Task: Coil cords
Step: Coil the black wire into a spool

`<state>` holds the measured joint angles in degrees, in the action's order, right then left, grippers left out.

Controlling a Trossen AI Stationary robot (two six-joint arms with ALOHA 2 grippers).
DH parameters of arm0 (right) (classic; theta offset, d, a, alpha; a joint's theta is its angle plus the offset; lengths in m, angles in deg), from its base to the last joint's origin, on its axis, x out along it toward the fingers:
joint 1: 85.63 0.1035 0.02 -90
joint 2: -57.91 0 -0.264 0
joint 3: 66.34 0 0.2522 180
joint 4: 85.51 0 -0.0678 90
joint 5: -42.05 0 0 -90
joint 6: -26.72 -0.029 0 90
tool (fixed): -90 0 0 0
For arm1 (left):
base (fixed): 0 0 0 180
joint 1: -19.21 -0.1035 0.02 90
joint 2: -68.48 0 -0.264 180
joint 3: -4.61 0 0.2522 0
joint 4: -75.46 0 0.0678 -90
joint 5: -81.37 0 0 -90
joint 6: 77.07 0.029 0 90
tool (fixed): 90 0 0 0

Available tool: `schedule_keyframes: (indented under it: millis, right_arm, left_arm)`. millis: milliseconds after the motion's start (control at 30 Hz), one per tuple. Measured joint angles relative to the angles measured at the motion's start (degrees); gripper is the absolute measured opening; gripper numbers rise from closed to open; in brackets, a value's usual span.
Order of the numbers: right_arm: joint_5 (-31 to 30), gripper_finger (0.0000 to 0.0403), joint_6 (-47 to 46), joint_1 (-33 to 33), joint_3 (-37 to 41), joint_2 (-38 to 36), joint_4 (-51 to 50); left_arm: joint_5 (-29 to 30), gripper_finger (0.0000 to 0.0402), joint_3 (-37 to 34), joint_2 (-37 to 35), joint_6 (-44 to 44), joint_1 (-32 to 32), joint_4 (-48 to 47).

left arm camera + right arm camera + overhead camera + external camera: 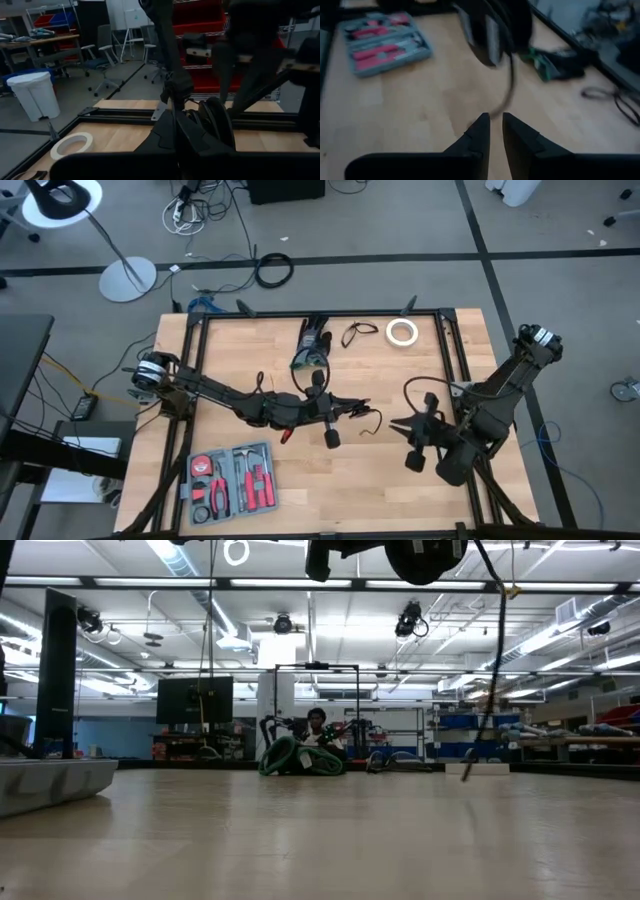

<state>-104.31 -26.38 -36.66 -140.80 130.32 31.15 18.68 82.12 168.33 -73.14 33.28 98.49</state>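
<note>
Between the right hand's [496,127] two fingers only a narrow slit stands open, and nothing shows inside it; I judge this hand empty, on the point of pinching. Straight ahead of its tips, at 9 o'clock from it in the high view, hangs the cord bundle [490,30], a black puck-shaped coil raised clear of the table [410,115]. The bundle's loose tail [509,82] drops from the coil toward the wood, and its lower end comes to just beyond the right fingertips; whether it touches them I cannot tell. The tail's long axis runs close to vertical in the low view, leaning a little, so the coming pinch probably has to meet it crosswise, near that free end.

Facing it from 9 o'clock, the left hand [175,127] is fully closed, with the bundle just past its fingertips and a cord rising out of the pinch. It carries the coil, so the right hand is the nearer one for the tail.

A pair of glasses lies well apart at the table's 12 o'clock edge, just beside a white tape roll [402,332]. At 7 o'clock sits an open tool kit [232,480].
</note>
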Motion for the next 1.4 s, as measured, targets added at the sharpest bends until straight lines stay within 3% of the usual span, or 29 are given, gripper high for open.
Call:
schedule_keyframes:
  millis: [100, 300, 567, 700, 933, 1133, 1400]
  right_arm:
    - [0.33, 0.005, -8.82, 0.84, 0.82, 0.05, -5.56]
    - [-0.97, 0.0075, -15.79, 2.11, 6.36, 0.1, -3.31]
    - [-14.65, 0.0138, -21.98, 2.72, 11.02, 0.12, -1.74]
    - [-15.51, 0.015, -17.32, 2.55, 11.04, 0.12, 3.15]
    - [-13.07, 0.0143, 0.31, -1.3, 11.04, 0.12, 16.73]
    - [-13.14, 0.0134, 2.83, -4.26, 11.04, 0.12, 17.33]
    - [-11.11, 0.0131, 12.44, -6.21, 11.06, 0.12, 26.39]
  left_arm:
    - [0.02, 0.0, 0.0, 0.0, -0.11, 0.0, 1.6]
    - [2.18, 0.0, 0.0, 0.0, -0.43, 0.21, 3.47]
    - [7.67, 0.0, -0.02, 0.0, 3.13, 0.42, 9.76]
    - [8.06, 0.0, -0.02, 0.0, 4.72, 0.46, 12.86]
    - [8.04, 0.0, 0.0, 0.0, 4.97, 0.31, 15.63]
    - [8.04, 0.0, 0.0, 0.0, 5.28, 0.74, 16.22]
    - [8.04, 0.0, 0.0, 0.0, 6.23, 0.74, 17.89]
